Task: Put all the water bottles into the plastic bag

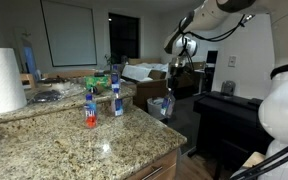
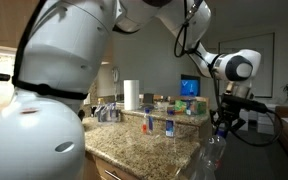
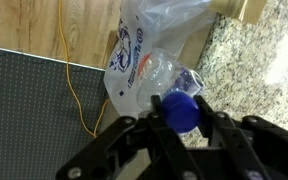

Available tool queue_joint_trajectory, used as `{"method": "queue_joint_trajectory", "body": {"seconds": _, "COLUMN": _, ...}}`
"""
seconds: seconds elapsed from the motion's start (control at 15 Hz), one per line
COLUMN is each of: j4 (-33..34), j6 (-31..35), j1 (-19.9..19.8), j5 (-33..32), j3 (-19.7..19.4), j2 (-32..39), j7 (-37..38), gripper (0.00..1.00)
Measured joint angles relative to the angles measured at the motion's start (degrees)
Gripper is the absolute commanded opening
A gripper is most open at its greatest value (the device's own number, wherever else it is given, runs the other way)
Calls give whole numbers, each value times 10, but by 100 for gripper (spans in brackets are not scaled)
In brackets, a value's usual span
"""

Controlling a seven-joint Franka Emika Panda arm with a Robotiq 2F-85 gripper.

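Granite counter (image 1: 104, 135): two water bottles (image 1: 117, 95) upright, set back from its edge. Beyond the corner, over open floor (image 3: 34, 100), plastic bag (image 3: 149, 35). Gripper (image 3: 184, 112) clamps blue-capped bottle (image 3: 162, 78) directly over the bag.

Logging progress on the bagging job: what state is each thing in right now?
gripper: shut on the held water bottle near its cap.
held water bottle: capped, at the plastic bag, whether inside unclear.
plastic bag: crumpled, beside the counter edge.
red-orange-label bottle: upright on the counter.
blue-label bottle: upright on the counter.
paper-towel roll: upright on the counter.
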Motion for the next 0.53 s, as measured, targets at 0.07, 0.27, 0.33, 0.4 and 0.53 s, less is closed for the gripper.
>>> {"method": "queue_joint_trajectory", "body": {"seconds": 0.07, "j4": -2, "j6": 8, "j1": -4, "j5": 17, "j3": 0, "j2": 12, "j7": 0, "gripper": 11}}
{"method": "queue_joint_trajectory", "body": {"seconds": 0.27, "j4": -4, "j6": 34, "j1": -8, "j5": 52, "j3": 4, "j2": 48, "j7": 0, "gripper": 11}}
{"method": "queue_joint_trajectory", "body": {"seconds": 0.33, "j4": -5, "j6": 41, "j1": -8, "j5": 56, "j3": 6, "j2": 59, "j7": 0, "gripper": 11}}
{"method": "queue_joint_trajectory", "body": {"seconds": 0.4, "j4": -5, "j6": 46, "j1": -8, "j5": 59, "j3": 9, "j2": 69, "j7": 0, "gripper": 11}}
{"method": "queue_joint_trajectory", "body": {"seconds": 0.53, "j4": -6, "j6": 53, "j1": -8, "j5": 64, "j3": 16, "j2": 88, "j7": 0, "gripper": 11}}
